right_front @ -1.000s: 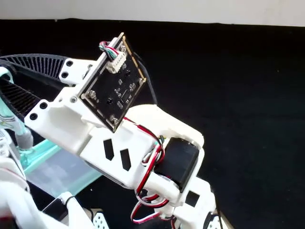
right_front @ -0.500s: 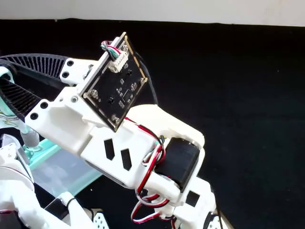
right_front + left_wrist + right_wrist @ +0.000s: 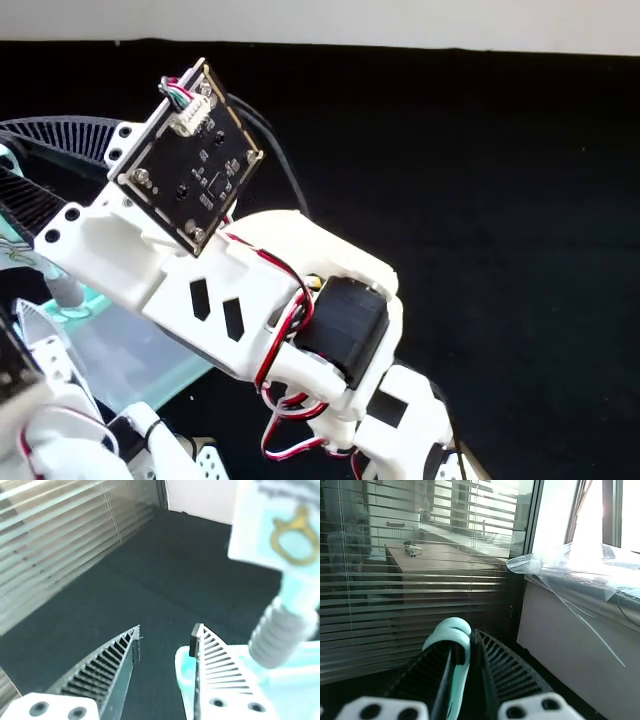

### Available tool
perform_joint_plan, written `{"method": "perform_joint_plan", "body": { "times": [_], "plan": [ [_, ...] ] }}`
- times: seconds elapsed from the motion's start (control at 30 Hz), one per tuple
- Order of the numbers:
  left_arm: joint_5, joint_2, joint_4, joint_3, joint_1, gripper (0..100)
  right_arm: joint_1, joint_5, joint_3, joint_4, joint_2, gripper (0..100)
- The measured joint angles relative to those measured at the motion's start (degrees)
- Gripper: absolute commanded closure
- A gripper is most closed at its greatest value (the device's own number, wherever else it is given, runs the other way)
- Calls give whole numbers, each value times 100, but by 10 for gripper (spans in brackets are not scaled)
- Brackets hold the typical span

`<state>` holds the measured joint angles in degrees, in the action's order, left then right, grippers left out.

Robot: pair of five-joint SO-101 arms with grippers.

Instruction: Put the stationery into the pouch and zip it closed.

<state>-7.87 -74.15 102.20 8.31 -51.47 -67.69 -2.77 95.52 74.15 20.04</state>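
Ribbed black fingers (image 3: 502, 662) of the right end effector (image 3: 465, 642) are clenched on the rounded end of a pale teal pen (image 3: 451, 632), which stands up between them. In the high view the pen's grey ribbed grip hangs over the far edge of the translucent teal pouch (image 3: 130, 355), which lies on the black table (image 3: 480, 200) at the left, partly under the arm. Behind the fingers, the right arm's white wrist carries a bare camera board (image 3: 190, 155), with red, black and white wires looping down to a black motor (image 3: 340, 325).

The left end effector (image 3: 167, 630) is released, its two ribbed fingers spread with dark table showing in the gap. One finger lies over the teal rim of the pouch. Just beside it hangs the pen's grey grip, with the teal barrel above bearing a gold ring mark.

Compared with half a second ago, the right wrist and its camera board have swung toward the left of the high view and a little up, while the pen's grip stays over the pouch. The left arm's white links in the lower left corner have also shifted.
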Motion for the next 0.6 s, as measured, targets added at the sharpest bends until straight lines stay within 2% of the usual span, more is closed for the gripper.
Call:
{"method": "perform_joint_plan", "body": {
  "times": [0.17, 0.33, 0.5, 0.6],
  "plan": [
    [18, -88, -62, 923, -18, 812, 0, 0, 0, 0, 0, 992],
    [18, -88, -62, 905, 299, 816, 0, 0, 0, 0, 0, 992],
    [18, -88, -62, 1064, 396, 934, 9, 0, 0, 0, 0, 992],
    [18, -123, -79, 1407, 747, 996, 0, 0, 0, 0, 0, 992]
  ]
}}
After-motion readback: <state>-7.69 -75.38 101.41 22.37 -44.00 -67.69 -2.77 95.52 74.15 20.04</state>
